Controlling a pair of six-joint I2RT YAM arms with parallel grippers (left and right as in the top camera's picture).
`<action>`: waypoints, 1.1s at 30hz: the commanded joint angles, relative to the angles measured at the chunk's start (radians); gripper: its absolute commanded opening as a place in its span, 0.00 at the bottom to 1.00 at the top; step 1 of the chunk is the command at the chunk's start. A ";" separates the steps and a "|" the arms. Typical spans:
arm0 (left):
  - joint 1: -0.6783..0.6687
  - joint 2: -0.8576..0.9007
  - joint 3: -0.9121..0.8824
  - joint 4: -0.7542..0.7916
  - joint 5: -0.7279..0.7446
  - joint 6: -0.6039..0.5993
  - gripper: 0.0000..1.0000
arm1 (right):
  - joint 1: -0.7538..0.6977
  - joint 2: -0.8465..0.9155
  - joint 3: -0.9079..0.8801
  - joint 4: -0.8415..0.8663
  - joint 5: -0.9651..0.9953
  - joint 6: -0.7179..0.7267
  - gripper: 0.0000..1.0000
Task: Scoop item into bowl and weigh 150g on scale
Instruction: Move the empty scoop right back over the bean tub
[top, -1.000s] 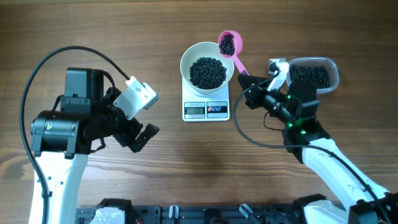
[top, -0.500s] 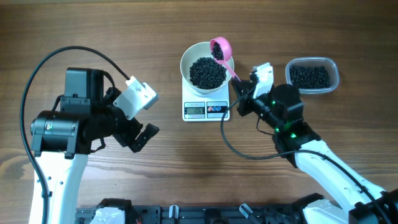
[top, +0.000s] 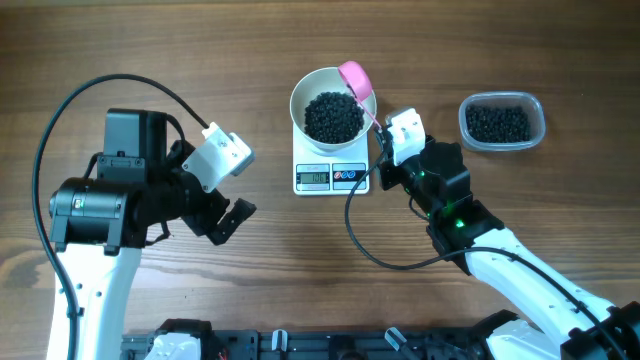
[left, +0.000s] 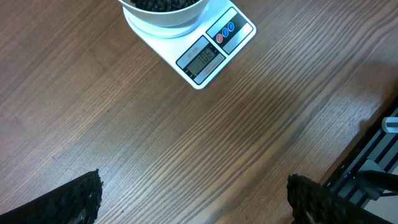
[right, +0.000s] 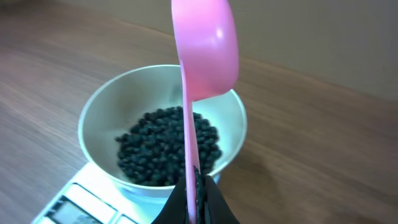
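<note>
The right gripper (top: 386, 138) was clamped shut on the handle of the pink scoop (top: 354, 77). The scoop's head hung tipped over the far right rim of the bowl (top: 299, 100). The bowl sat on the scale (top: 332, 178) with a heap of beans (top: 333, 116) in it. More beans lay in the tub (top: 540, 122) to the right. The left gripper (top: 228, 222) stood wide open and empty, well apart on the left.

The head hung right at the rim, so any late beans could have dropped outside the bowl and gone unweighed. A knock of scoop against rim might have shifted the bowl or pressed on the scale and spoiled the reading. The display read about 106, so 1 more full scoop could have overshot 150g. The thin handle could also have twisted in the grip.
</note>
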 joint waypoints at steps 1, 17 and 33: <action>0.008 -0.009 0.006 0.000 0.023 -0.003 1.00 | 0.006 0.005 0.013 0.002 0.070 -0.097 0.04; 0.008 -0.009 0.006 0.000 0.023 -0.003 1.00 | 0.003 -0.014 0.058 -0.032 0.048 0.227 0.04; 0.008 -0.009 0.006 0.000 0.023 -0.003 1.00 | -0.182 -0.331 0.104 -0.172 0.130 0.867 0.04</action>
